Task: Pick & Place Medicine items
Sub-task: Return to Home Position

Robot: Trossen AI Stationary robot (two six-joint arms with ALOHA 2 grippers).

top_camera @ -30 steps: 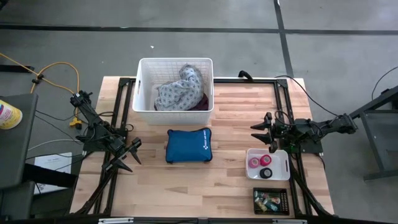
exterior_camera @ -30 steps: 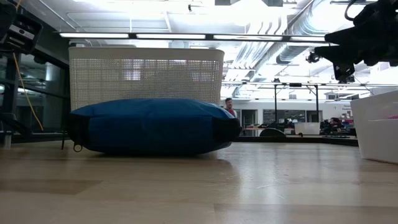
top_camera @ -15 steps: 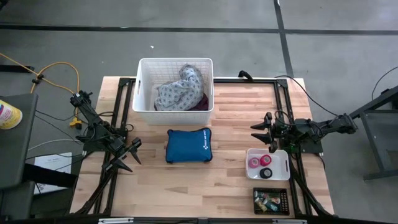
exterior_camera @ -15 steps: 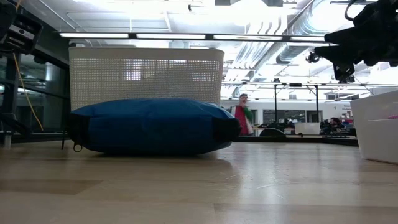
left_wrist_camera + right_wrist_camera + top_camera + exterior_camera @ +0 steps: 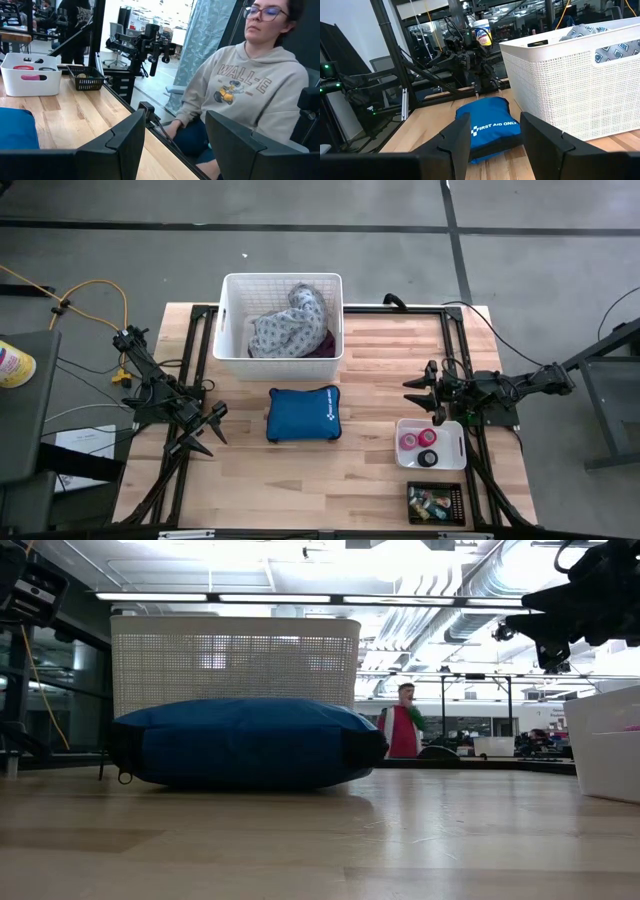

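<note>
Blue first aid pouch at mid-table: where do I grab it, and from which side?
Probably from above, pinching a tapered side edge of the blue pouch. It lies flat and bulges in the middle, likely too thick to pinch there. The white basket stands close behind, so avoid the far edge.

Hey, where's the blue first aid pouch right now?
In the high view the blue pouch lies mid-table, just on the near-edge side of the white basket, with the small white tray off to its right.
</note>
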